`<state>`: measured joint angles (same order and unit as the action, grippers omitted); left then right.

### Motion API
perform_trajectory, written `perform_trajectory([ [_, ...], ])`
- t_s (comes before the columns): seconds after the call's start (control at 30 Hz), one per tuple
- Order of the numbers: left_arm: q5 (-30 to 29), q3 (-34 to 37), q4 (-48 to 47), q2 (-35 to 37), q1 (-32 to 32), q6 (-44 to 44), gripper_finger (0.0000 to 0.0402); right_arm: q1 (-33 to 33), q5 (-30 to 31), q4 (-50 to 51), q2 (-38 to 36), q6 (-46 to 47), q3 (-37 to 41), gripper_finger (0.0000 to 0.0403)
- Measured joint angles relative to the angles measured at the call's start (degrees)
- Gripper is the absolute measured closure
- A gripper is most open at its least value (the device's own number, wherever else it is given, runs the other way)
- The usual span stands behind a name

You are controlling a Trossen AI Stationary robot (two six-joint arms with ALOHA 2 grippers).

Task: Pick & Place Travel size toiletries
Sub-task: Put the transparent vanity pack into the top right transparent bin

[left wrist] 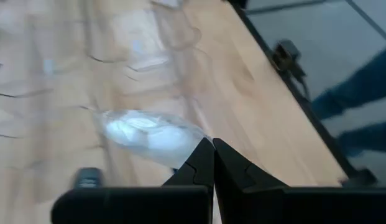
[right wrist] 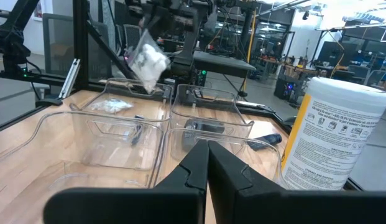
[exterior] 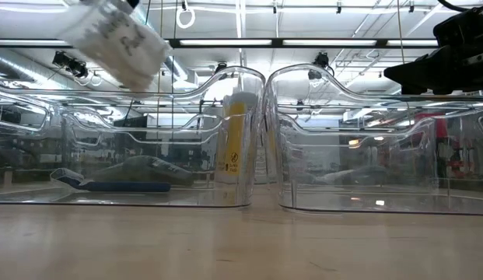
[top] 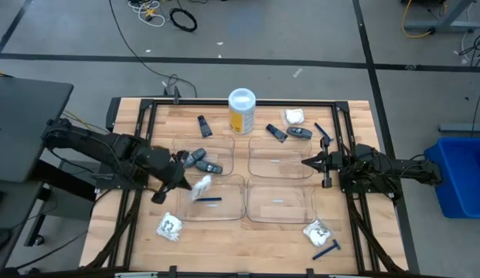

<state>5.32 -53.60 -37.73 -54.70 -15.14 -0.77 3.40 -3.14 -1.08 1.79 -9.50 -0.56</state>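
My left gripper (top: 185, 182) (left wrist: 212, 148) is shut on a white crinkly clear packet (top: 201, 184) (left wrist: 146, 133), held in the air over the near-left clear tray (top: 212, 202). A thin blue razor (top: 209, 199) lies in that tray. Two grey oval sticks (top: 203, 161) lie in the far-left tray (top: 224, 150). The packet also shows high in the low view (exterior: 117, 35) and the right wrist view (right wrist: 148, 61). My right gripper (top: 304, 162) (right wrist: 208, 149) waits shut and level at the table's right, over the far-right tray (top: 280, 158), touching nothing. My left gripper pinches the packet by one end (left wrist: 191, 148) between its two fingertips. The fingers slant down from the table's left side. The packet is lifted clear of the trays and hangs tilted beyond the fingertips (right wrist: 149, 65).
A tall yellow canister with a white lid (top: 241, 112) stands behind the trays. Loose toiletries lie on the wood: a dark tube (top: 203, 125), more items at the far right (top: 290, 127), white packets (top: 170, 225) (top: 317, 230) and a blue razor (top: 326, 249) near the front edge. The near-right tray (top: 280, 202) looks unfilled.
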Motion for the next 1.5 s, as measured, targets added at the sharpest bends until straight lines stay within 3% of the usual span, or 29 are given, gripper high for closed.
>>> perform_trajectory([
  [0.47,-2.7,0.0,12.5,0.0,7.8,-8.4,0.0401,0.0,0.0,0.0,0.0,0.0,0.0,0.0390],
  [0.67,-4.7,0.0,19.3,0.0,10.7,-8.6,0.0401,0.0,0.0,0.0,0.0,0.0,0.0,0.0390],
  [1.23,-3.2,0.0,32.7,-2.4,16.9,-6.3,0.0401,0.0,0.0,0.0,0.0,0.0,0.0,0.0390],
  [1.5,-2.8,-7.5,33.0,-9.5,18.1,-8.6,0.0401,0.0,0.0,0.0,0.0,0.0,0.0,0.0390],
])
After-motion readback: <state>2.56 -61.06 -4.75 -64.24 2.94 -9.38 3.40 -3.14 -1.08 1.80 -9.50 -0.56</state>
